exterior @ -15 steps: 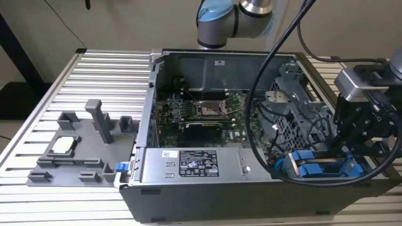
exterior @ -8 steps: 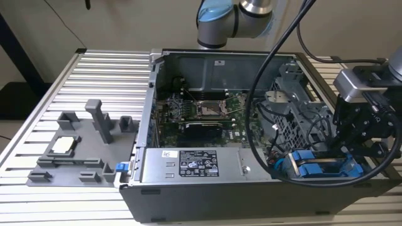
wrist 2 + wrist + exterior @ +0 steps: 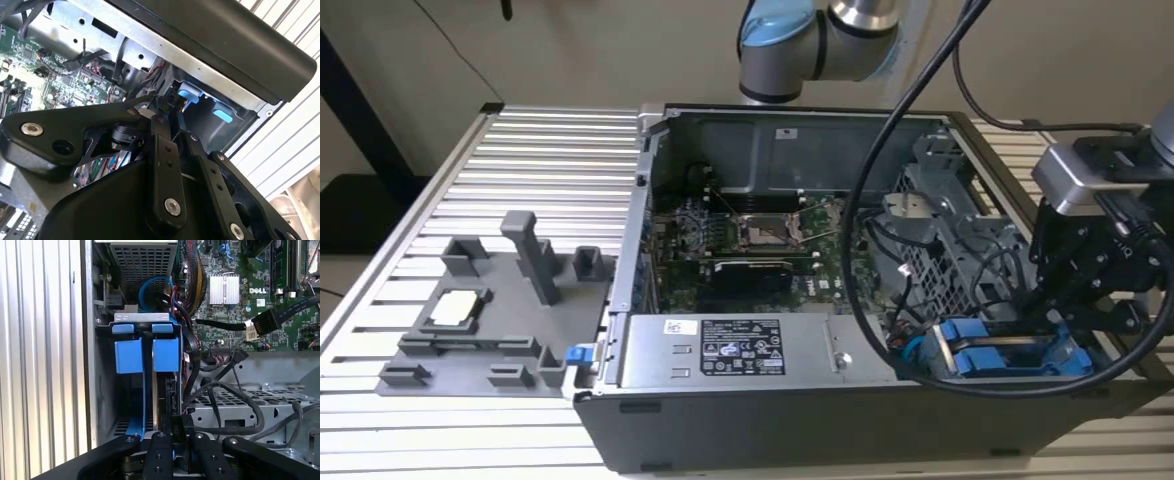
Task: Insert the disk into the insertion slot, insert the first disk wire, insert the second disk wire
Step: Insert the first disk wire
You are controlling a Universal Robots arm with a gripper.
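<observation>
Grip check: pinching disk (image 3: 166, 395) wire by its black connector with gripper (image 3: 176, 427) fingers, beside disk. Disk probably stiff, weighty, shock-sensitive; best held by blue frame (image 3: 165, 354).

Disk (image 3: 994, 358) — lower right of the exterior view, standing on edge in its bright blue carrier frame, two blue tabs side by side at the near end. Insertion slot (image 3: 104, 390) — narrow grey sheet-metal bay; in the first wrist view the carrier stands inside its walls. Depth of seating cannot be judged.
</observation>
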